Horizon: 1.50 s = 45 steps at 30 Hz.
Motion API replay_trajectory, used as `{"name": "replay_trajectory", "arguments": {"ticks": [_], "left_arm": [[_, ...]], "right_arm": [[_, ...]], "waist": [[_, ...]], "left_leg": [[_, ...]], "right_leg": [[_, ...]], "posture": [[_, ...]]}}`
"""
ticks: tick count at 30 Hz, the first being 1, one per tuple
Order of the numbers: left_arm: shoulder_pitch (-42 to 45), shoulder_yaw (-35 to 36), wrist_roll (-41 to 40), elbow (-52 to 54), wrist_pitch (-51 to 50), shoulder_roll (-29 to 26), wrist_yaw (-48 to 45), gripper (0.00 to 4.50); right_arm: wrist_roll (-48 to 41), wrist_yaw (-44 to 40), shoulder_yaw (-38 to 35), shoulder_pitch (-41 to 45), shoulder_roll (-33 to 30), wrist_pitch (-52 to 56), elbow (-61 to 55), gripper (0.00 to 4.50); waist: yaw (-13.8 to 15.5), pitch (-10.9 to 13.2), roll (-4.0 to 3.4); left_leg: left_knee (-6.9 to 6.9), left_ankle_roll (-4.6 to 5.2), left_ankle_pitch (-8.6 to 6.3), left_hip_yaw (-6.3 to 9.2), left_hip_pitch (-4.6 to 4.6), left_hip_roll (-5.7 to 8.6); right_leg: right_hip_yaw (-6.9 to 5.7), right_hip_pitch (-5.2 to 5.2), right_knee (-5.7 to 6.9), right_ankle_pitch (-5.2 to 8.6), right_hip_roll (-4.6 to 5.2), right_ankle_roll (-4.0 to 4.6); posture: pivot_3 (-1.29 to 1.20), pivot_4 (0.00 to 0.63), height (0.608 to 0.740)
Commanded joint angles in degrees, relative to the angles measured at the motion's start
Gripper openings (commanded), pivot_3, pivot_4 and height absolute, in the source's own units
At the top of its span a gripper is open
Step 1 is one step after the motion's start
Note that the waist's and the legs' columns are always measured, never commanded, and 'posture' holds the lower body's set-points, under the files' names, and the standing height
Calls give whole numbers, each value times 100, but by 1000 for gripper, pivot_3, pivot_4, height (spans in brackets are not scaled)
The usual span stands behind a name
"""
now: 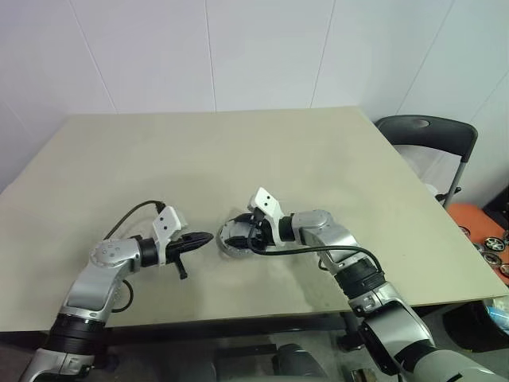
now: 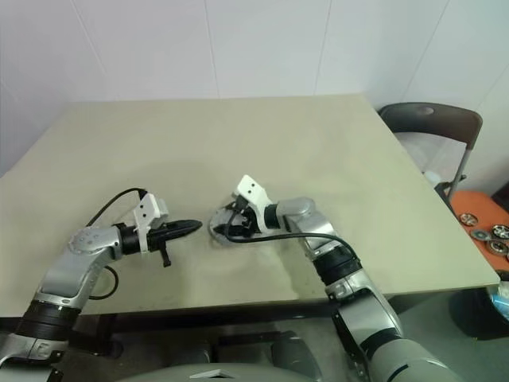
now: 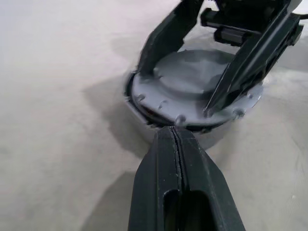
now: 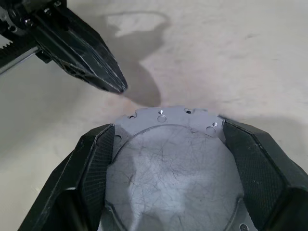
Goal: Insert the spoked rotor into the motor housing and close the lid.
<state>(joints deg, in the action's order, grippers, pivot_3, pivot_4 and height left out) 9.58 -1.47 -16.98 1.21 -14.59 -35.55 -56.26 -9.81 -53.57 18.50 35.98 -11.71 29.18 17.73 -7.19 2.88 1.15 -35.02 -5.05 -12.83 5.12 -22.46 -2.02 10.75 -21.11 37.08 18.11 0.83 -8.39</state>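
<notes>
- The desk (image 1: 334,199) carries the stacked assembly near its front edge, centre-left; a sideways drag across the smooth surface could be caused if the lid is pushed rather than pressed.
- The right gripper (image 4: 168,159) is seen with its fingers (image 4: 91,163) spread wide on either side of the lid (image 4: 173,168), flanking its rim; if they are drawn away unevenly, the lid could be tilted or lifted off with them.
- The left gripper (image 3: 175,137) has its fingers closed on nothing, the tip just beside the near-left edge of the assembly; a nudge from it could knock the lid off centre.
- The lid rests on the motor housing (image 3: 144,126), of which a dark edge shows beneath; it appears slightly offset, though full seating cannot be judged, so jamming is possible.
- The spoked rotor is presumably inside, hidden under the lid; if it sits askew, closure would be blocked.
</notes>
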Motion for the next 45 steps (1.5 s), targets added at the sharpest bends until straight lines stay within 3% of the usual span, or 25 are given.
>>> {"name": "replay_trajectory", "arguments": {"ticks": [1,13,23,35,45], "left_arm": [[-4,110,-54,121,58,-69,-22,0],[-28,-7,-2,183,6,1,33,0],[10,-61,65,155,-18,-27,4,0],[-3,-106,63,186,-52,-17,44,0],[23,-134,94,161,-65,-24,35,0]], "right_arm": [[-88,32,-202,263,72,-81,6,3230],[360,701,-156,99,229,-729,482,3230],[-70,-43,-120,-91,-14,-229,-17,3230],[261,427,-149,-6,79,-570,232,3230],[276,166,-70,-63,-37,-439,212,3230]], "waist": [[1,1,-1],[-12,1,0],[2,0,0],[1,0,0],[3,0,0]], "left_leg": [[0,0,0,0,0,0],[-6,0,0,0,2,0],[-5,0,0,0,2,0],[-2,0,0,0,2,0],[-3,0,0,0,2,0]], "right_leg": [[0,0,0,0,0,0],[0,2,1,1,-1,3],[0,5,0,1,0,1],[0,2,0,3,0,6],[0,4,0,2,0,3]], "posture": [[0,0,740],[0,0,740],[0,0,740],[0,0,740],[0,0,740]]}}
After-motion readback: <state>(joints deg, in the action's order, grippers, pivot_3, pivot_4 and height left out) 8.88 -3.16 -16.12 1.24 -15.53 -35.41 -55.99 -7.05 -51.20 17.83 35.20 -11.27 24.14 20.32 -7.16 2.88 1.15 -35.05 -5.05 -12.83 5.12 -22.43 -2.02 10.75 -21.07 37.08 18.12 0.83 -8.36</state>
